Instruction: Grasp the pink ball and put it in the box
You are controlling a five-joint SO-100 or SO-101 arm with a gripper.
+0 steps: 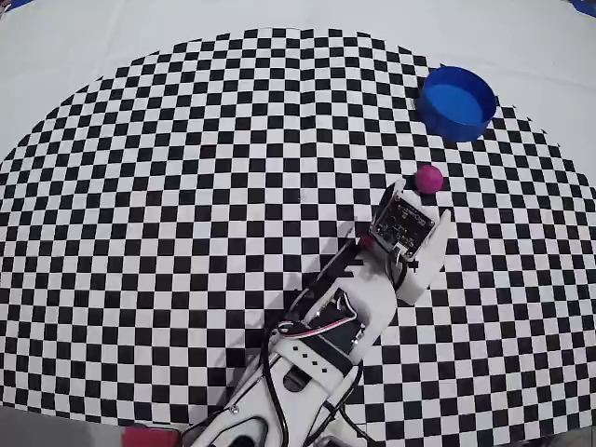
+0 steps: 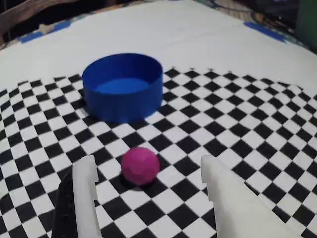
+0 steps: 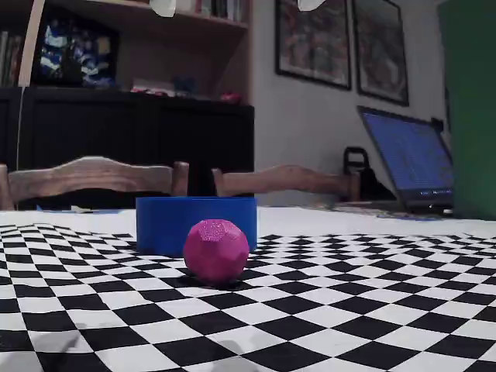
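The small faceted magenta-pink ball [image 2: 140, 166] sits on the black-and-white checkered mat [image 2: 257, 124], beyond and below the white two-finger gripper [image 2: 148, 173]'s spread fingers. The round blue shallow box [image 2: 123, 87] stands behind it in the wrist view, apart.

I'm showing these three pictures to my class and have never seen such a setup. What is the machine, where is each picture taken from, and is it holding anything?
It is a small white robot arm on a checkered mat. One camera looks down from above, one rides on the arm's wrist, and one sits low on the table. The arm ends in a two-fingered pincer, open and holding nothing. The pink ball lies on the mat beyond and below the pincer's fingers. Beyond it stands the box, a round blue container, empty in the wrist view.
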